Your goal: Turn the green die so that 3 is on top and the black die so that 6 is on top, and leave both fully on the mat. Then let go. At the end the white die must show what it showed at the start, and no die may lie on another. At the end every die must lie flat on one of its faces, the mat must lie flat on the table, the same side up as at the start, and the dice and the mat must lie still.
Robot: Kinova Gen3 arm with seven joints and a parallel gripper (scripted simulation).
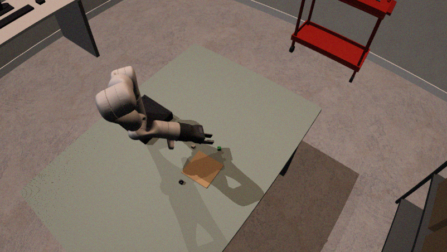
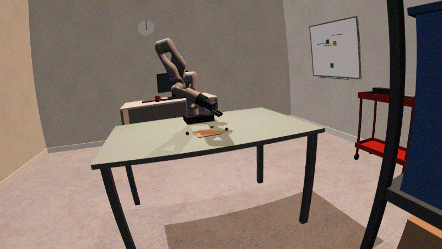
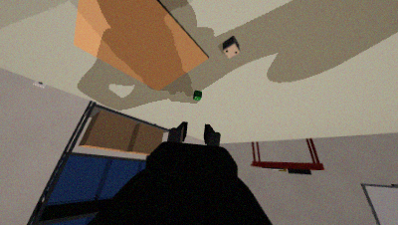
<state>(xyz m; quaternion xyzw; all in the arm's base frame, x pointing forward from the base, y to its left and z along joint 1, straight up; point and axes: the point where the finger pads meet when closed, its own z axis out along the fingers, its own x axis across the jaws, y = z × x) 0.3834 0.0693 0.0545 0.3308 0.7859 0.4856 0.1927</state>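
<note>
The green die (image 1: 219, 148) (image 2: 226, 129) (image 3: 197, 96) lies on the bare table (image 1: 244, 93) just off the far corner of the orange mat (image 1: 202, 169) (image 2: 206, 133) (image 3: 139, 45). The white die (image 1: 193, 145) (image 2: 211, 126) (image 3: 231, 48) lies on the table beside the mat's back edge. The black die (image 1: 180, 182) (image 2: 187, 133) lies on the table off the mat's left corner; the wrist view does not show it. My gripper (image 1: 211, 138) (image 2: 220, 113) (image 3: 195, 129) is open and empty. It hangs above the table, a short way back from the green die.
The arm's black base (image 1: 156, 109) stands on the table behind the dice. A red cart (image 1: 331, 40) (image 2: 380, 123) stands on the floor off the table's right side. The table's edge runs close beyond the green die in the wrist view.
</note>
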